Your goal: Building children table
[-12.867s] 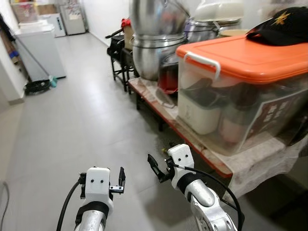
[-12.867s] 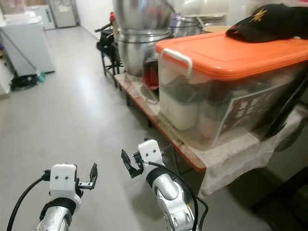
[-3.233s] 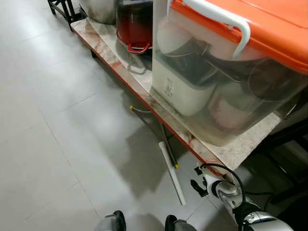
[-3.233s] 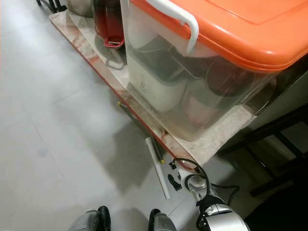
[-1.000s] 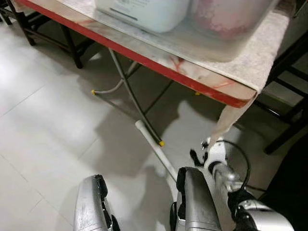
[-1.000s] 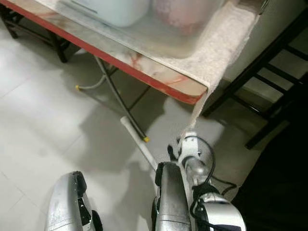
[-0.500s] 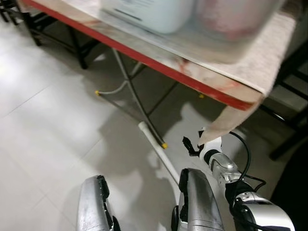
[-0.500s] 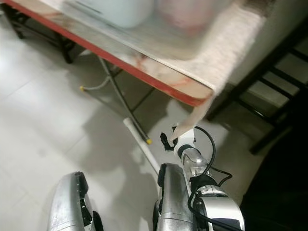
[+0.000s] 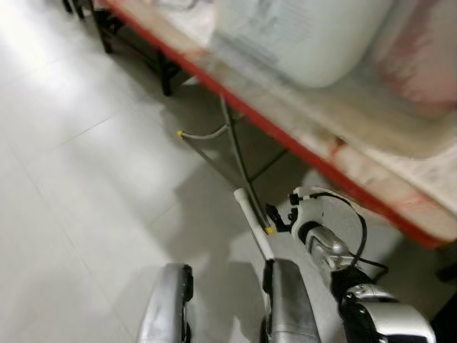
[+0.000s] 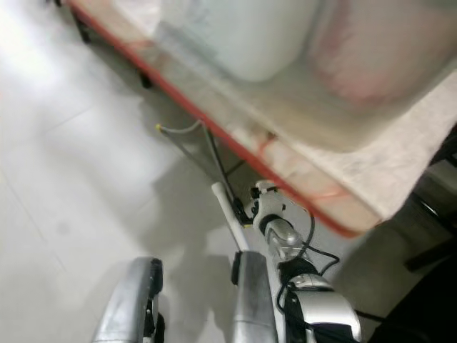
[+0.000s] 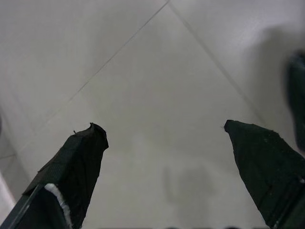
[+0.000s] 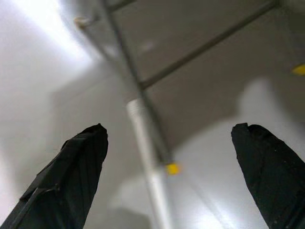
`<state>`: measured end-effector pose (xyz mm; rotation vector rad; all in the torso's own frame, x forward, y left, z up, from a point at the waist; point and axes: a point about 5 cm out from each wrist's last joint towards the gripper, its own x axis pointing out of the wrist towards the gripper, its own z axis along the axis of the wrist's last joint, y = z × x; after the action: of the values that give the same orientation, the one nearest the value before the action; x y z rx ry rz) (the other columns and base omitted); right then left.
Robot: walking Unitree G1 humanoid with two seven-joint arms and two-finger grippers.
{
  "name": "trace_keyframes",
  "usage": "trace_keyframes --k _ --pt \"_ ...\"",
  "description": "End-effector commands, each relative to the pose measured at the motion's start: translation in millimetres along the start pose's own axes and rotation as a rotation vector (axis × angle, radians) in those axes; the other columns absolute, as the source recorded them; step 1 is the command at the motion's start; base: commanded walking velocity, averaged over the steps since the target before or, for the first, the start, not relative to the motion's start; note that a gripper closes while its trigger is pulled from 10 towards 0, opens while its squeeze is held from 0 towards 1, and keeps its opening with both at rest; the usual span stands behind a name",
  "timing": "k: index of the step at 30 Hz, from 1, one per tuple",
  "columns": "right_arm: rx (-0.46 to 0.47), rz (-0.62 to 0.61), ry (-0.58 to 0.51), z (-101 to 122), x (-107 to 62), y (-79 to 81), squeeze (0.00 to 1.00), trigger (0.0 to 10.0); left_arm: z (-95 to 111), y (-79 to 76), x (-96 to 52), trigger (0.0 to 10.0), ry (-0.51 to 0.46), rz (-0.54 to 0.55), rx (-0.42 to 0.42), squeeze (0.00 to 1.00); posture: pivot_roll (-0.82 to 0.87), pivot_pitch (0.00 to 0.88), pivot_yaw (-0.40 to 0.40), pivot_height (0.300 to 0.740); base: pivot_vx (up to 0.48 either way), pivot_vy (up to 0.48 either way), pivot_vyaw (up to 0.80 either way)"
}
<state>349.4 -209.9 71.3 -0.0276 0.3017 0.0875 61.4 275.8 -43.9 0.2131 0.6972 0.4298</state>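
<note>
Since half a second ago my right claw (image 9: 275,218) has stayed below the red-edged counter (image 9: 300,146), fingers spread wide over the smooth white tube (image 12: 145,157) lying on the glossy tiled floor (image 9: 78,179); thin grey metal legs (image 9: 235,153) cross behind it. My left claw (image 11: 162,138) hangs released.

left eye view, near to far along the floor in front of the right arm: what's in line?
Right gripper → white tube lying on the floor → folding metal table leg with yellow-capped feet → red table edge → clear storage bin on top.
</note>
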Motion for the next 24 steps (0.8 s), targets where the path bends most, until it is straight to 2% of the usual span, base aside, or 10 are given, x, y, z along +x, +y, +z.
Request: trace_keyframes --k 1,7,17,24 --pt "0.015 0.036 0.039 -11 0.5 14.7 0.00 10.0 -19 8.5 -9.8 10.0 0.077 0.022 0.020 0.00 0.09 0.294 -0.042 0.501 0.000 0.000 0.80" --pt "0.008 0.045 0.046 -14 0.4 17.8 0.00 10.0 -18 7.5 -10.5 10.0 0.077 0.021 0.018 0.00 0.09 0.292 -0.042 0.501 0.000 0.000 0.80" --pt "0.013 0.037 0.080 -22 -1.9 17.9 0.00 10.0 -17 5.4 -7.3 10.0 0.072 0.018 0.018 0.00 0.09 0.280 -0.042 0.501 0.000 0.000 0.00" --pt "-0.037 0.025 0.108 -28 -4.0 16.3 0.00 10.0 -11 0.7 5.0 10.0 0.068 0.015 0.016 0.00 0.06 0.244 -0.035 0.501 0.000 0.000 0.00"
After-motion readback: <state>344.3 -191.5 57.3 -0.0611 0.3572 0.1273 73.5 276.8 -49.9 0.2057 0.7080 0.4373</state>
